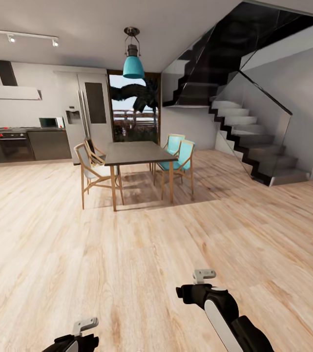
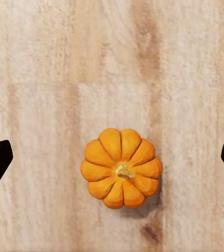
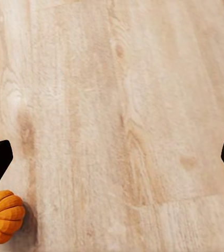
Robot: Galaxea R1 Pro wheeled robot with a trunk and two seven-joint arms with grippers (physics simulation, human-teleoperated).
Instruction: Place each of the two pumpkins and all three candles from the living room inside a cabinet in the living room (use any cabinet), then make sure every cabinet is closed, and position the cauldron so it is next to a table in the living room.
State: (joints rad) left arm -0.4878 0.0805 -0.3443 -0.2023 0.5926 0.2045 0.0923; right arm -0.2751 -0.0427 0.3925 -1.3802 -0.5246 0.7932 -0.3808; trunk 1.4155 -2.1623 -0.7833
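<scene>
One orange ribbed pumpkin is seen in the left wrist view, lying stem-up on the pale wooden floor, centred between the two dark fingertips of the left gripper, which are spread wide and touch nothing. In the right wrist view one pumpkin is seen at the frame's edge, beside one fingertip of the right gripper, whose fingers are likewise held wide apart over bare boards. In the head view, both arms are held low in the near foreground, and one dark dining table with four chairs is seen farther off, under one teal pendant lamp, with one staircase at the far right.
</scene>
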